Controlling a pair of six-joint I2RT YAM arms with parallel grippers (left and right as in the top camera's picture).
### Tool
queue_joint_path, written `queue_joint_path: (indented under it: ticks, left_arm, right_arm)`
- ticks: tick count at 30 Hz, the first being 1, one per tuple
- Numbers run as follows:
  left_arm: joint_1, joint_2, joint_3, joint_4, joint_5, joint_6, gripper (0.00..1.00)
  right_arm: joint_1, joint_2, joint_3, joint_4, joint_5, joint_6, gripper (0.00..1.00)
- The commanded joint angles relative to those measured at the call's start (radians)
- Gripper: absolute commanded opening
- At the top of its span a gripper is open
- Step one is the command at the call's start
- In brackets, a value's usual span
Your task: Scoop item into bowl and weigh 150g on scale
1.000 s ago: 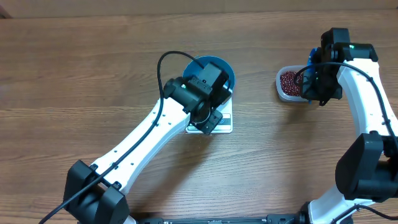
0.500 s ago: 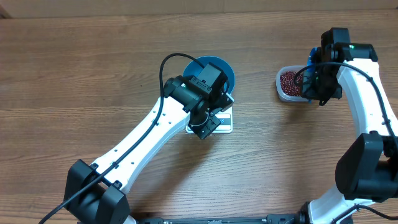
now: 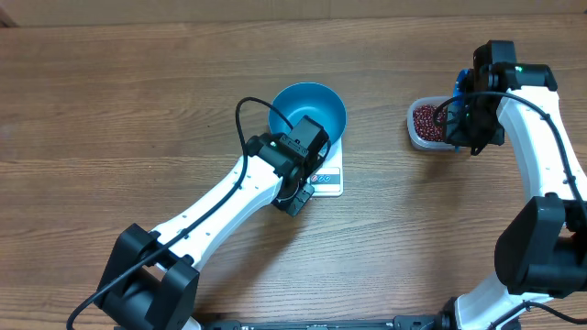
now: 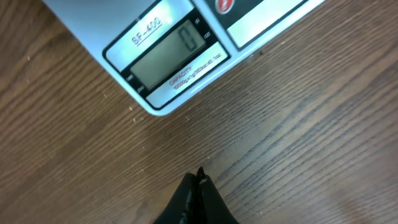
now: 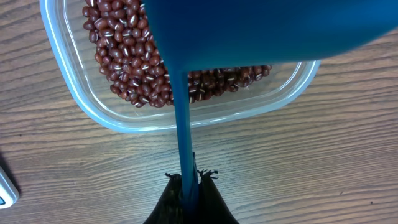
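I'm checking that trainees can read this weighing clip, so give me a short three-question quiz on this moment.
1. True or false: the bowl holds no beans.
2. The right jaws are shut on: A the scoop handle, B the bowl rim, C nothing.
3. Fill in: the scale display reads ___.
Key: 1 true; 2 A; 3 zero.

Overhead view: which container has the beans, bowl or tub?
The clear tub at right, holding red-brown beans, under the right hand's blue scoop. The blue bowl on the scale shows a bare inside.
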State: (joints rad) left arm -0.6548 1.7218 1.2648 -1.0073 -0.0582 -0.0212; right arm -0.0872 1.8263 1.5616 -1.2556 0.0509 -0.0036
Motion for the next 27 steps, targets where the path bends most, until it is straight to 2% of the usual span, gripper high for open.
queue_joint_path:
  ticks: [1, 8, 21, 26, 27]
  left_arm:
    - [-0.005, 0.008, -0.054, 0.031, 0.009, -0.169, 0.04]
    - [-0.009, 0.008, -0.087, 0.062, 0.027, -0.223, 0.04]
    - [-0.009, 0.008, -0.117, 0.070, 0.006, -0.204, 0.05]
    - [-0.009, 0.008, -0.130, 0.083, 0.005, -0.204, 0.09]
    - [-0.009, 0.008, -0.134, 0.089, 0.003, -0.204, 0.13]
  right_arm:
    - [0.002, -0.012, 0.010, 0.005, -0.005, -0.001, 0.04]
    - [0.002, -0.012, 0.010, 0.005, -0.005, -0.001, 0.04]
    - [0.002, -0.012, 0.010, 0.005, -0.005, -0.001, 0.04]
    - [0.002, -0.012, 0.010, 0.005, -0.005, -0.001, 0.04]
    - [0.002, -0.012, 0.010, 0.005, -0.005, -0.001, 0.04]
